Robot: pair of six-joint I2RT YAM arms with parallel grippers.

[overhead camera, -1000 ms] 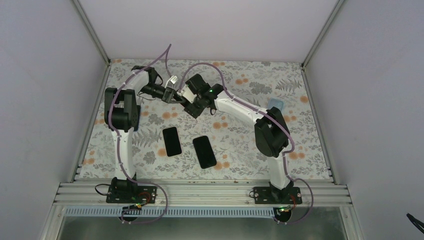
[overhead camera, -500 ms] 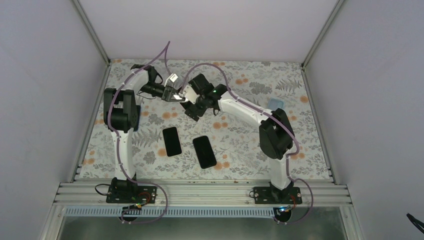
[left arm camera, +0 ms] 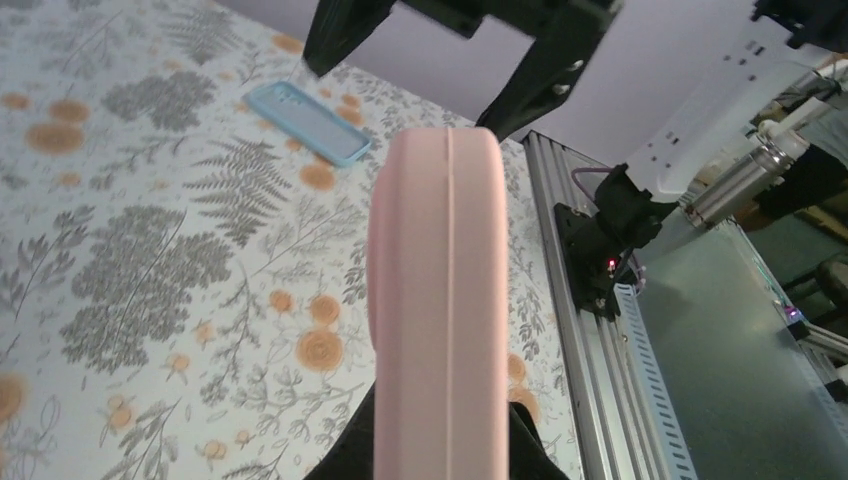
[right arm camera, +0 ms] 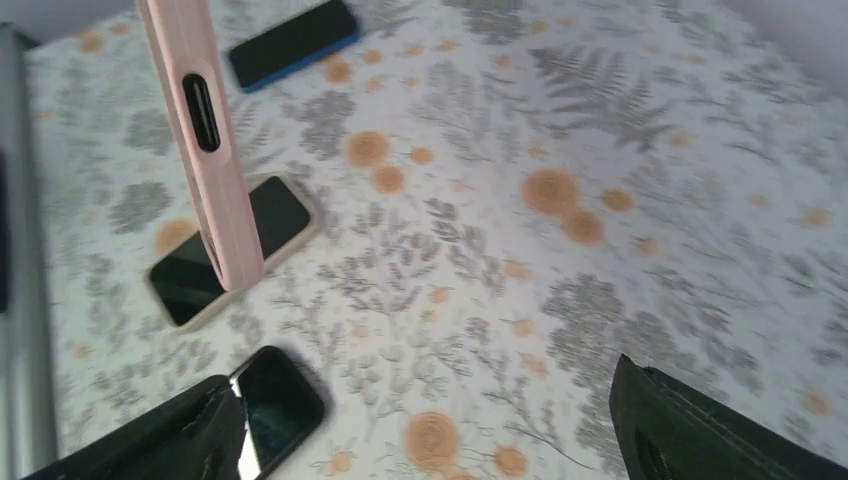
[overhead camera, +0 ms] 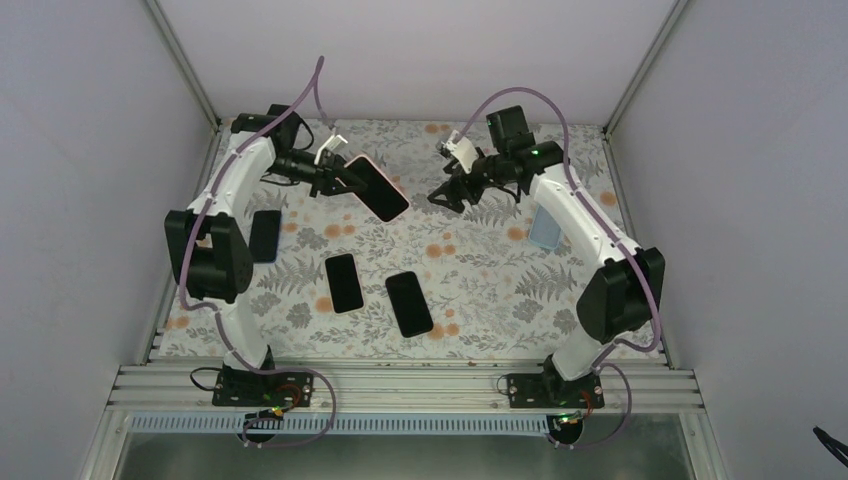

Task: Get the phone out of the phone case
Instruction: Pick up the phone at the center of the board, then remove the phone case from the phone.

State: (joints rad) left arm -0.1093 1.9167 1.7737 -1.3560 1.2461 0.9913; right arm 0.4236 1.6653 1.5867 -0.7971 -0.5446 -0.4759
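The phone in its pink phone case (overhead camera: 378,188) hangs above the back of the table, dark screen up, with my left gripper (overhead camera: 343,177) shut on one end. In the left wrist view the pink case (left arm camera: 437,280) runs edge-on away from my left gripper (left arm camera: 437,455), whose black fingers (left arm camera: 345,462) press both sides. My right gripper (overhead camera: 448,193) is open and empty, to the right of the case and apart from it. From the right wrist, the case (right arm camera: 205,150) shows end-on with its charging port, far from my right gripper (right arm camera: 420,440).
Two dark phones (overhead camera: 344,282) (overhead camera: 409,303) lie mid-table. A blue-cased phone (overhead camera: 264,235) lies at the left under my left arm. An empty light-blue case (overhead camera: 543,232) lies at the right. The aluminium rail (overhead camera: 400,385) runs along the near edge.
The two grippers were together at the back centre. My right gripper has opened and swung away to the right. My left gripper has closed on the pink-cased phone and holds it alone.
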